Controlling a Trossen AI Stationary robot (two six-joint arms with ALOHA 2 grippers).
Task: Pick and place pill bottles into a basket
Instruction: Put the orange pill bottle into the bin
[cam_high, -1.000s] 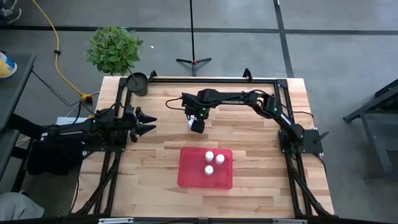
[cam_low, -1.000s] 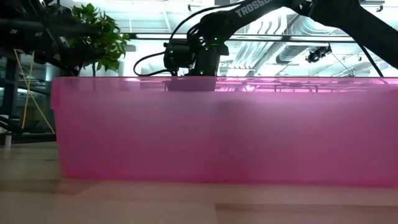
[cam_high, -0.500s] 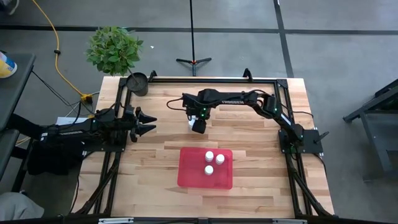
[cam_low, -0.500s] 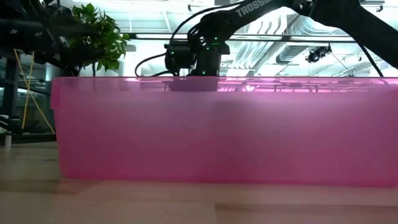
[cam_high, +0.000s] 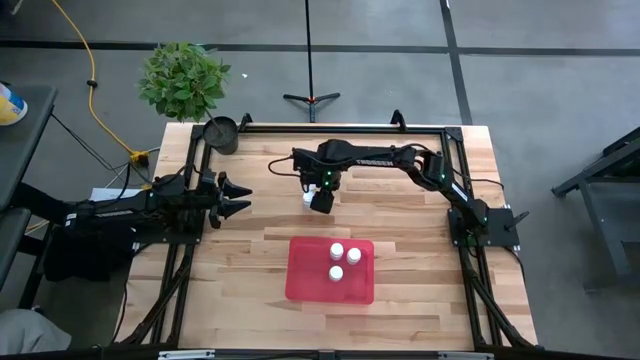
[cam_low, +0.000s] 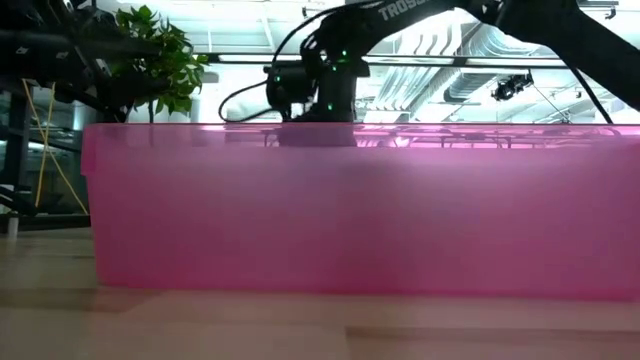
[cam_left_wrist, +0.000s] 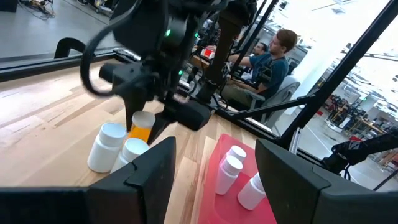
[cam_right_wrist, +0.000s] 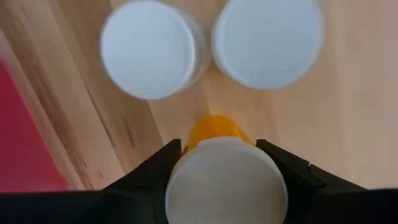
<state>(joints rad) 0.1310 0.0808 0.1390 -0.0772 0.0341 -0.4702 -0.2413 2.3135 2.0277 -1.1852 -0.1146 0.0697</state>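
The red tray (cam_high: 305, 280) lies near the table's front middle and holds three white pill bottles (cam_high: 337, 251). Its wall fills the low view (cam_low: 350, 210). Two more white pill bottles (cam_left_wrist: 109, 146) stand on the wood beyond the tray's far side. Their caps show in the right wrist view (cam_right_wrist: 149, 56). My right gripper (cam_high: 318, 202) hangs over them, shut on an orange bottle with a pale cap (cam_left_wrist: 141, 126). My left gripper (cam_high: 243, 197) is open and empty at the table's left side. My right gripper pinches the orange bottle's top end, at the sides of its cap (cam_right_wrist: 186, 171), between its two fingers. The fingers come from above, pointing down. The bottle hangs upright below them; its bottom is hidden behind the white bottles in the left wrist view.
A small dark round pot (cam_high: 221, 132) stands at the table's far left corner, with a green plant (cam_high: 183, 78) behind it. Black frame rails (cam_high: 340, 128) run along the table's edges. A person (cam_left_wrist: 273, 59) sits in the room beyond.
My right gripper has gone up a little and slightly to the right, still shut on the orange bottle. The white bottles and the tray have stayed where they were.
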